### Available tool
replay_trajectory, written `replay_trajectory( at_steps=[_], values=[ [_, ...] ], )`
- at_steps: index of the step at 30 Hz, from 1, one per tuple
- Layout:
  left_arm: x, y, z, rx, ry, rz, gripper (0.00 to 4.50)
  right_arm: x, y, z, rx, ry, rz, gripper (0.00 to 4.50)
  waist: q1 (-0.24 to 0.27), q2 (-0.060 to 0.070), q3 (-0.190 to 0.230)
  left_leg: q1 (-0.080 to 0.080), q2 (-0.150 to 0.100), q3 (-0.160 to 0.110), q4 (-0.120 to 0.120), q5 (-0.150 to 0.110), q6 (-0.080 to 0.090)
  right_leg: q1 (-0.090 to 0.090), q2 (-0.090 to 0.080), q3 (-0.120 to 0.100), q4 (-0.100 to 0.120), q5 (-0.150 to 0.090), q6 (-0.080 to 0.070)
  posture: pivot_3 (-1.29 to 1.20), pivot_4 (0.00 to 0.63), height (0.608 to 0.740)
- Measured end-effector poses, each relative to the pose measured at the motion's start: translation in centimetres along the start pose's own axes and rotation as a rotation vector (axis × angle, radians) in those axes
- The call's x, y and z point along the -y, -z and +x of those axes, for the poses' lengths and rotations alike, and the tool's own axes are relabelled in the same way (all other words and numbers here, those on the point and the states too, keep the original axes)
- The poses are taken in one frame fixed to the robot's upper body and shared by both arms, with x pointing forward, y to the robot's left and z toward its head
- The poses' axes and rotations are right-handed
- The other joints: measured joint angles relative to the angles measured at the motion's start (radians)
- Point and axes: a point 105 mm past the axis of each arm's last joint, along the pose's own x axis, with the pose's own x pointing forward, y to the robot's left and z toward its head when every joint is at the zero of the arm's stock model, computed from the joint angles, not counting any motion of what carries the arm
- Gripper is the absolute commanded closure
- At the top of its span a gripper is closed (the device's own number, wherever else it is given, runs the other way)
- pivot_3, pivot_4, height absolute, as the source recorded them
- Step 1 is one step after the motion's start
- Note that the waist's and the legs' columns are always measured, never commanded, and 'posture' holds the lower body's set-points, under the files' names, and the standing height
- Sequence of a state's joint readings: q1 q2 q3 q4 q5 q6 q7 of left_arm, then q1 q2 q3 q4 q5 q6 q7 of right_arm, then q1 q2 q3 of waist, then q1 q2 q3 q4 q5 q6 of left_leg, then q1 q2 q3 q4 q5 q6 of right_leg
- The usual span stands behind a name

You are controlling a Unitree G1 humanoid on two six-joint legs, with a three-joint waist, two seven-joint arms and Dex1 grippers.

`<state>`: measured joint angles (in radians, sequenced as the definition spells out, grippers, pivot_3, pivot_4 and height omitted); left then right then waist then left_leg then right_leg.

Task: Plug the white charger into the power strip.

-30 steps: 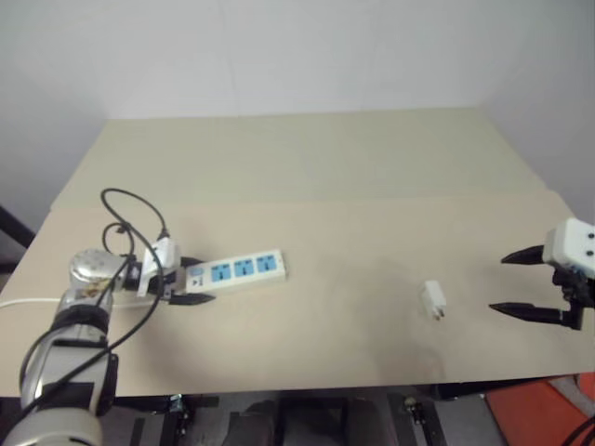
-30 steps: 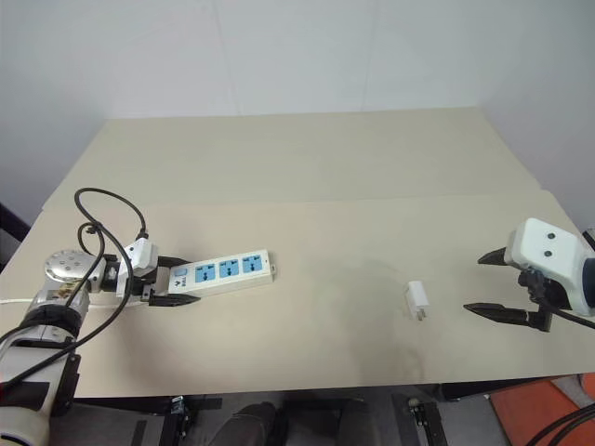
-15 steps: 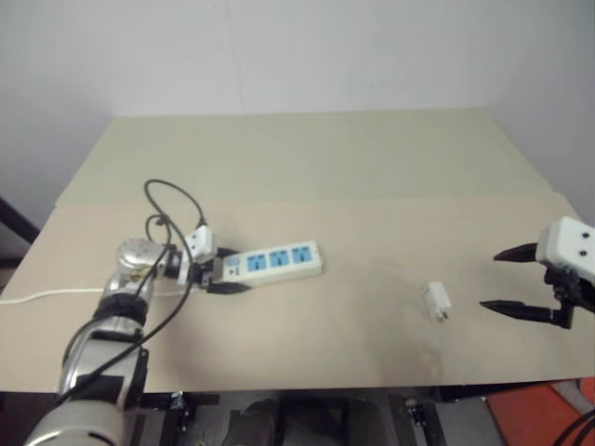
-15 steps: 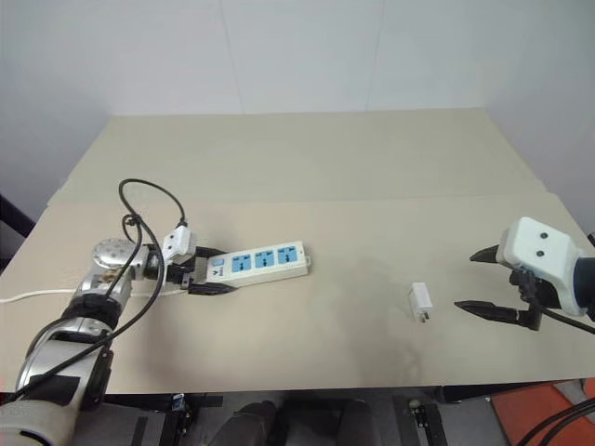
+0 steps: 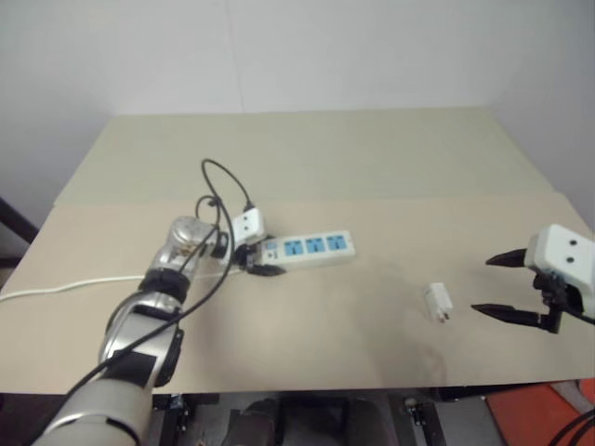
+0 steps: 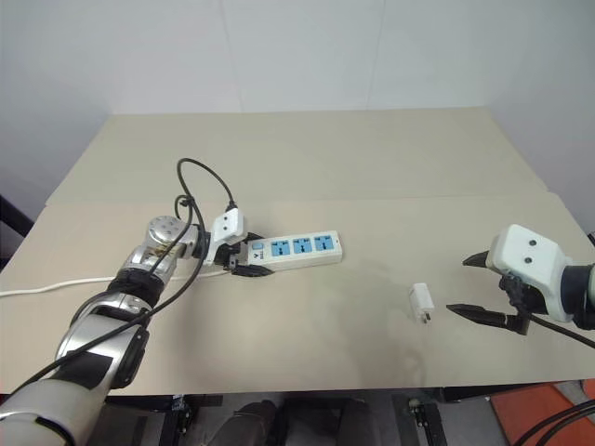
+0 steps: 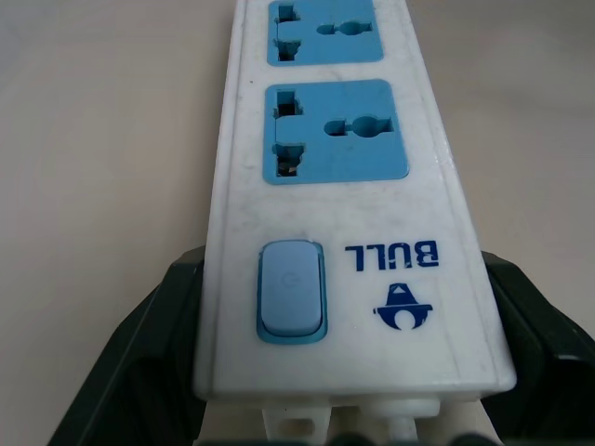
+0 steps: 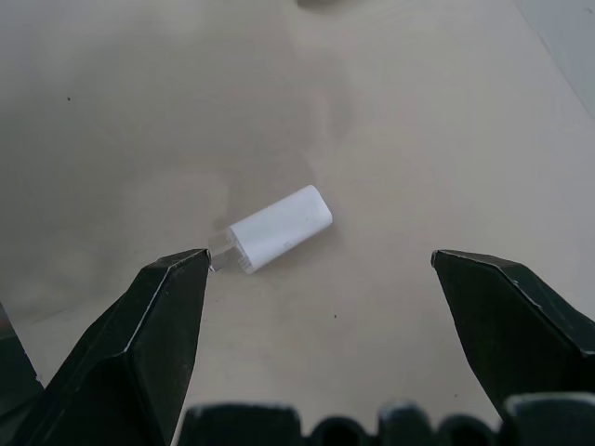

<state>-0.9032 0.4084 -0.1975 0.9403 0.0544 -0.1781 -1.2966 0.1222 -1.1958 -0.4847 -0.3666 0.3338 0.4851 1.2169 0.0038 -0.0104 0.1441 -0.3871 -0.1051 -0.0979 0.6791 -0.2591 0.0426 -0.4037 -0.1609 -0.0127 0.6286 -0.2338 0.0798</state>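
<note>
Strip dragged right
Your left gripper [image 6: 249,260], jaws clamped on the strip's [image 6: 296,249] switch end, has carried it rightward toward the charger [image 6: 421,302]; right gripper [image 6: 474,284] waits, jaws wide.

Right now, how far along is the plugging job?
Done: the left gripper is shut on the switch end of the power strip, which lies flat on the table. In hand: the right gripper hangs open beside the white charger, apart from it. Left: grasp the charger, which lies on its side, carry it over and push it into one of the blue sockets, all unoccupied.
</note>
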Motion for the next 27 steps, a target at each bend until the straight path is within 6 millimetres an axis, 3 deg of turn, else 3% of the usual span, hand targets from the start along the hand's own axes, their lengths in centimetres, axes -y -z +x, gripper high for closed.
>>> replay_trajectory(
  at_steps=[2,4,14,19,21,27],
  values=[
    [-0.1,-0.4,-0.2,-0.001,0.002,0.026,0.40,-0.2,0.1,0.1,-0.005,-0.006,0.003,0.00,0.001,0.000,0.000,0.000,0.000,0.000,0.000,0.000,0.000,0.000,0.000,0.000,0.000,0.000,0.000,0.00,0.150,0.740],
    [-0.2,-0.9,-0.4,0.010,-0.004,0.051,0.03,-0.3,0.1,0.1,-0.007,-0.011,0.002,0.00,0.003,0.000,0.000,0.000,0.000,0.000,0.000,0.000,0.000,0.000,0.000,0.000,0.000,0.000,0.000,0.00,0.150,0.740],
    [0.7,-2.5,-1.2,0.213,-0.025,0.089,0.03,-0.4,0.1,0.1,-0.008,-0.012,0.003,0.00,0.001,0.000,0.000,0.001,0.000,0.000,0.000,0.000,0.000,0.000,0.000,0.001,-0.001,0.000,0.000,0.00,0.150,0.740],
    [-0.6,-3.5,-3.3,0.419,-0.197,0.102,0.03,-0.3,0.0,0.1,-0.003,-0.009,0.000,0.00,0.004,0.000,0.000,0.002,0.000,0.000,0.000,0.000,-0.001,0.000,0.000,0.001,-0.003,0.000,0.000,0.00,0.150,0.740],
    [-0.2,-3.2,-4.4,0.471,-0.163,0.070,0.03,-0.2,-0.1,0.1,-0.002,-0.008,-0.001,0.00,0.003,0.000,0.000,0.002,0.000,0.000,0.000,0.000,-0.001,0.000,0.000,0.001,-0.003,0.000,0.000,0.00,0.150,0.740],
    [1.2,0.8,-6.8,0.484,-0.096,-0.085,0.03,-0.2,-0.1,0.1,-0.001,-0.008,0.000,0.00,-0.003,0.000,0.000,0.002,0.000,0.000,0.000,0.000,0.000,0.001,0.000,0.000,-0.002,0.000,0.000,0.00,0.150,0.740]
  ],
)
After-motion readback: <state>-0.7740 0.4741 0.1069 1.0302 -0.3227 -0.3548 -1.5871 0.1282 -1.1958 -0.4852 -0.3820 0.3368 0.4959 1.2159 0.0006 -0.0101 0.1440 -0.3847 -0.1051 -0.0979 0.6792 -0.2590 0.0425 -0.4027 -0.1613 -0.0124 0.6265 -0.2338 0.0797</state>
